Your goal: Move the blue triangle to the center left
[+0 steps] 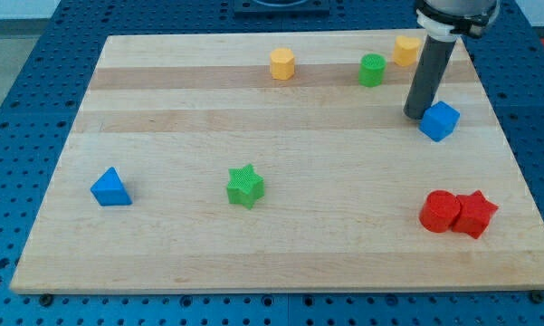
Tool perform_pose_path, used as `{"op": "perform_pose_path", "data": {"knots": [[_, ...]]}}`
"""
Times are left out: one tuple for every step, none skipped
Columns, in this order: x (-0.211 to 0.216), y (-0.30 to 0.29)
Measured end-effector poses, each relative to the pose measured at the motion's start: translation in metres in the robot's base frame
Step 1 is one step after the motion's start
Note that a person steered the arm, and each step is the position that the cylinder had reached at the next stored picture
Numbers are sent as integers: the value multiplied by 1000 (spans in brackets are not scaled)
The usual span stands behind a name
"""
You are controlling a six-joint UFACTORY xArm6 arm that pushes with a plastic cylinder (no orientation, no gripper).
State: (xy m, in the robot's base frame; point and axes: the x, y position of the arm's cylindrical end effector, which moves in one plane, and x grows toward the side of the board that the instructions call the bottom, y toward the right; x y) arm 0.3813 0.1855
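And here the rod is seen standing at the view's upper right, my tip [417, 114] set down on the wooden board [281, 254], just beside the blue cube [440, 120] and possibly touching its left face — contact cannot be judged for certain. No fingers are carried on this rig at all; only a bare rod is fitted, so nothing is gripped and nothing can be.

The blue triangle [111, 188] is found far across the board, near the left edge and a little below the middle. It is well apart from the tip, with the green star [245, 186] lying between the two, nearer the triangle.

By the look of it, the approach step is in hand: the triangle has not been reached. It already sits close to the centre-left zone, so only a short nudge toward the view's top seems to be needed. For that, the tip would have to be carried across the board, kept clear of the green star, and placed just below the triangle.

The yellow hexagonal block [282, 64], green cylinder [372, 70], yellow block [405, 50], red cylinder [440, 211] and red star [475, 214] are well out of that path.
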Motion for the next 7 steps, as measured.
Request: {"op": "perform_pose_path", "data": {"knots": [[0, 0], [2, -17], [32, -100], [49, -164], [51, -219], [51, -269], [51, -320]]}}
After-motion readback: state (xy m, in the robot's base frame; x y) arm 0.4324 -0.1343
